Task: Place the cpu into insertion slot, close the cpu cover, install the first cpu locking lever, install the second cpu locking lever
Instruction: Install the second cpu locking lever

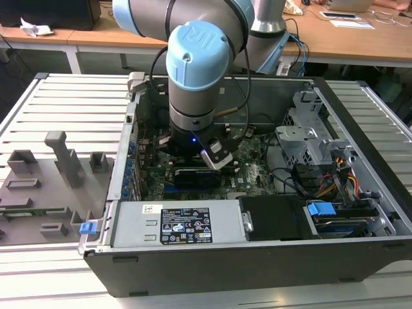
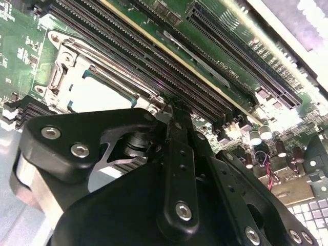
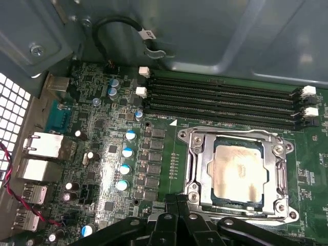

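Lower right of your first wrist view, the cpu [image 3: 239, 177] lies flat under the cpu cover [image 3: 197, 154] (closed); the gripper [image 3: 177, 202] has its jaws clenched, empty.

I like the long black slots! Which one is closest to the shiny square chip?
The slot right beside the metal frame around the chip. The other three lie farther off, toward the grey case wall.

The cpu [image 3: 238, 177] has a smooth, pale metal top with a soft shine. The cpu cover [image 3: 197, 171] around it is bright bare metal, shiny where light hits. At 12 o'clock from it, the memory slots [image 3: 220, 100] are dull black plastic with white plastic clips. The circuit board [image 3: 97, 148] is glossy green. The gripper [image 2: 171, 110] is matt black with shiny metal screws. In the exterior view the arm [image 1: 196, 71] has smooth grey metal and light blue plastic caps, and the computer case [image 1: 270, 96] is dull grey metal.
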Controlling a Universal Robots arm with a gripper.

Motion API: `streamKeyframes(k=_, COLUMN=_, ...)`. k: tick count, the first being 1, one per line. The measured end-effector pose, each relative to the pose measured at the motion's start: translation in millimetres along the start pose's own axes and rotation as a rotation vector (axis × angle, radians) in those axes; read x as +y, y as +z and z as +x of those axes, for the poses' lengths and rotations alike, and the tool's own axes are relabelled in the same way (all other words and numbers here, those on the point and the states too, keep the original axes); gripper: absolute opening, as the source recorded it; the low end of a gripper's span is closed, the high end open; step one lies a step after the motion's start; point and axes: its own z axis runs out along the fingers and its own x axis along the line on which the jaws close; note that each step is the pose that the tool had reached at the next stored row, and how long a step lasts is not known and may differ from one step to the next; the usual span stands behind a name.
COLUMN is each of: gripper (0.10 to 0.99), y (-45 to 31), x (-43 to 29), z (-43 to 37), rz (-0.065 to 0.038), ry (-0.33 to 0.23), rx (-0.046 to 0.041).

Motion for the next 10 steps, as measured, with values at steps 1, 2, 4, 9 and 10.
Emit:
streamKeyframes(k=1, gripper=0.106, y=-1.1, x=0.2, z=0.1, rz=0.001, ry=0.0, rx=-0.0003)
streamKeyframes(k=2, gripper=0.106, y=-2.4, x=0.6, z=0.3, rz=0.001, ry=0.0, rx=-0.001)
streamKeyframes(k=4, gripper=0.106, y=-7.3, x=2.3, z=0.5, rz=0.001, ry=-0.001, rx=-0.0026)
streamKeyframes(k=9, gripper=0.106, y=-16.7, x=5.2, z=0.4, rz=0.001, ry=-0.001, rx=-0.0029)
streamKeyframes(k=10, gripper=0.106, y=-17.5, x=5.4, z=0.4, rz=0.001, ry=-0.001, rx=-0.0028)
